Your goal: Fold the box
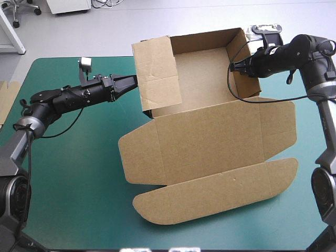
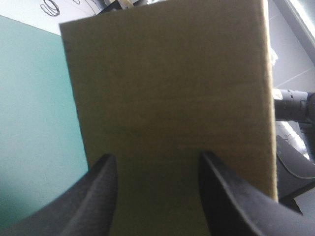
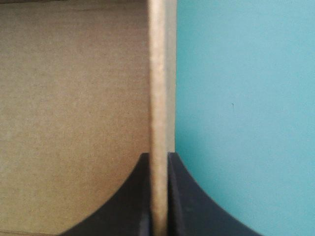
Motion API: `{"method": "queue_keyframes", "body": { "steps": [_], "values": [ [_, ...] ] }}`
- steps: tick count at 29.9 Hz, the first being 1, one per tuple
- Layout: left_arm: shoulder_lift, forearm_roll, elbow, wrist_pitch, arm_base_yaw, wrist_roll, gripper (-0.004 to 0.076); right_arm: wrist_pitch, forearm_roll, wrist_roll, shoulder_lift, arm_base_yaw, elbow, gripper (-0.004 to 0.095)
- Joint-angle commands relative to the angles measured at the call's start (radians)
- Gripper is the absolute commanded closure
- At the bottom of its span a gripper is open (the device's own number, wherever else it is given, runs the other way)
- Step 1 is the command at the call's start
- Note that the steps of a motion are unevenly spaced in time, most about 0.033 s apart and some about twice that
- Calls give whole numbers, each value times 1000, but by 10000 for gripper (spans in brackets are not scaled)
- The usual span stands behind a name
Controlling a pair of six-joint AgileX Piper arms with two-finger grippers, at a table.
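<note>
Two side walls matter here. The brown box sits at the far side of the teal-green table, its lid flat toward the near edge. Your right gripper is clamped on the right wall. Your left gripper stands spread apart at the outer face of the left wall, holding nothing. Push too hard and that loose, leaning wall could buckle, or the box could slide and twist out of the right grip. The tray holds nothing.

One box, two grippers (left gripper, right gripper), one board scrap at the table's left edge.
</note>
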State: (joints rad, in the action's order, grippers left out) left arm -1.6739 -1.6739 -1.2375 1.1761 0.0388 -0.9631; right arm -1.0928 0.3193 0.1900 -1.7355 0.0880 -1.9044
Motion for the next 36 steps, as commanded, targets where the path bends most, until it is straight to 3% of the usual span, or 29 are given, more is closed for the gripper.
{"method": "queue_keyframes", "body": {
  "steps": [1, 18, 27, 36],
  "values": [
    [25, -139, -67, 125, -32, 16, 351, 58, 33, -13, 45, -7, -31, 925],
    [23, -129, -165, 107, -41, 74, 333, 58, 33, -29, 32, -7, -31, 925],
    [23, 51, -179, -1, -55, 183, 315, 58, 29, -96, 32, -5, -31, 915],
    [23, 362, -315, -109, -129, 340, 316, 56, 53, -123, 32, 7, -31, 915]
  ]
}}
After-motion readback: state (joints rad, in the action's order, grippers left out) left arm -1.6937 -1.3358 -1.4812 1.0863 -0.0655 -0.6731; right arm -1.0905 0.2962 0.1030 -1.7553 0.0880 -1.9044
